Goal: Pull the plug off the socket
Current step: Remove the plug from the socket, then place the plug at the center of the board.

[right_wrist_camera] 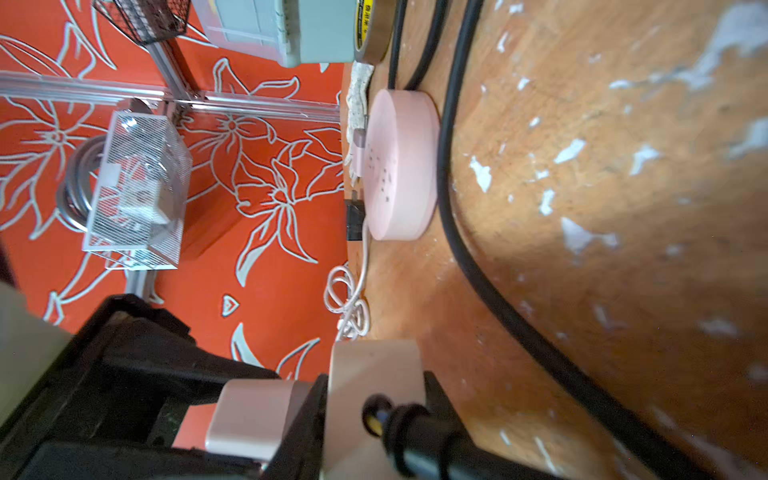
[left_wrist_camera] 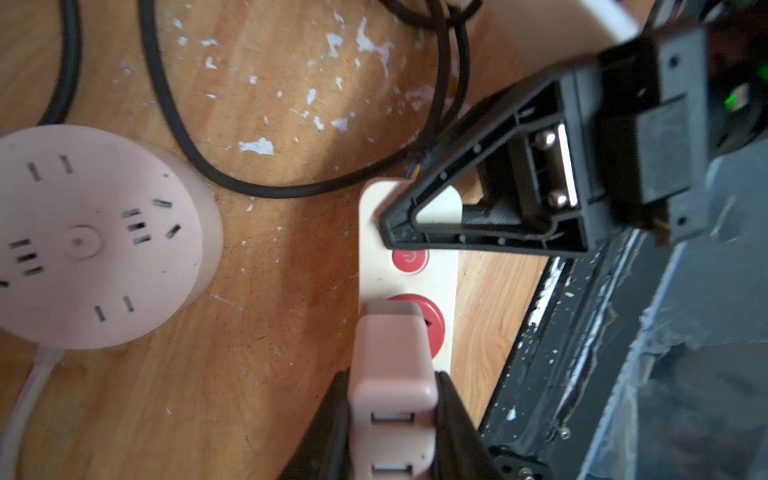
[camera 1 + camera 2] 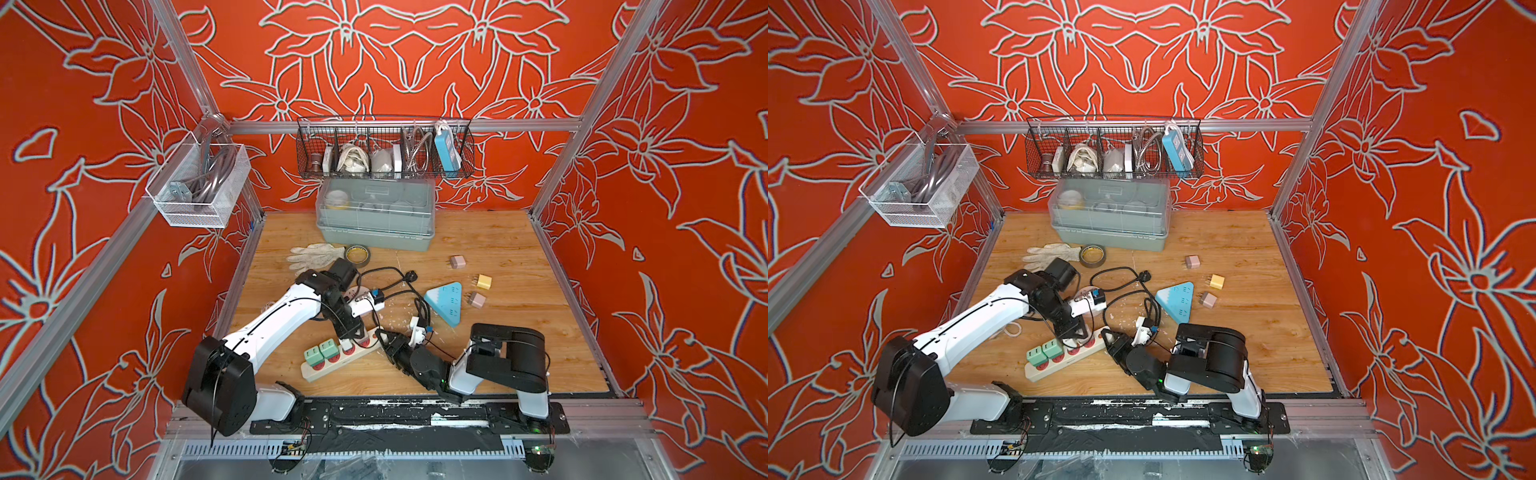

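A cream power strip [image 3: 332, 358] with red outlets lies near the front of the wooden table, seen in both top views [image 3: 1054, 362]. My left gripper [image 2: 392, 415] is shut on a pink plug [image 2: 392, 365], which is pulled out and held above the red outlet next to the strip's red switch [image 2: 409, 259]. The plug's prongs are hidden. My right gripper [image 1: 374, 386] is shut on the cable end of the strip [image 1: 374, 365], its black fingers [image 2: 478, 208] clamping both sides. From above, the left gripper [image 3: 353, 332] and right gripper [image 3: 384, 338] almost meet over the strip.
Two green plugs [image 3: 320, 352] sit further along the strip. A round pink socket [image 2: 91, 249], a black cable [image 3: 399, 282], a blue triangular socket [image 3: 446, 303] and three loose plugs [image 3: 484, 281] lie nearby. A grey box [image 3: 376, 224], tape roll [image 3: 357, 254] and glove [image 3: 316, 255] are behind.
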Action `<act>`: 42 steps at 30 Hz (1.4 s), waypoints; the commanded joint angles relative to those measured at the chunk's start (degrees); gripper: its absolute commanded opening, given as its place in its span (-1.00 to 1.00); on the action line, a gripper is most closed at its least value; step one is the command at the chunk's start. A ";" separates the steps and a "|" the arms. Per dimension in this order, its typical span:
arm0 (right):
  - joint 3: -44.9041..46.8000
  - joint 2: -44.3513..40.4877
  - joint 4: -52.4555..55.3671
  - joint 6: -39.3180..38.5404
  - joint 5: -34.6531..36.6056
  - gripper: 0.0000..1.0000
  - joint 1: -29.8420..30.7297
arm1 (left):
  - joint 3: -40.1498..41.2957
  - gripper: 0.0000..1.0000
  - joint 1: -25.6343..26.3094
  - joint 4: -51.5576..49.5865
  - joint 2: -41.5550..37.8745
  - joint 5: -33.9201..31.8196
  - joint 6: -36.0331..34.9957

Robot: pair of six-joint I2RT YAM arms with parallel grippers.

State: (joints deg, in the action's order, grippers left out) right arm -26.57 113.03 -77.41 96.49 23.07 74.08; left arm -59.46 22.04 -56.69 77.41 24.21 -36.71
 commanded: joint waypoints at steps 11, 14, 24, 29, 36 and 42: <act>3.85 -0.62 20.41 -4.68 3.22 -1.00 -0.04 | -0.34 -1.00 5.84 0.38 -3.54 1.63 -1.43; 3.57 0.12 18.18 -5.93 2.49 -1.00 0.01 | -1.15 -1.00 4.57 3.31 -4.51 1.34 1.79; 1.81 -2.83 21.11 -7.89 0.49 -1.00 0.01 | 0.70 -1.00 1.01 21.88 -13.60 -15.44 32.94; 0.32 -6.30 25.26 -10.96 0.07 -1.00 0.04 | -1.56 -1.00 -4.61 18.99 -15.14 -27.48 52.60; 0.73 -5.55 24.60 -9.24 0.09 -1.00 0.16 | 5.91 -1.00 -18.64 20.45 -17.33 -21.50 72.01; 1.10 -4.81 24.07 -8.86 0.05 -1.00 0.10 | 18.92 -1.00 -27.79 30.68 -19.40 -9.48 82.56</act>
State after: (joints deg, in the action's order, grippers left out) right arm -27.35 105.78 -63.48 93.78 23.40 73.89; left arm -44.21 -3.68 -31.62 59.16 7.68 37.12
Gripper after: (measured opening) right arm 0.332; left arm 0.273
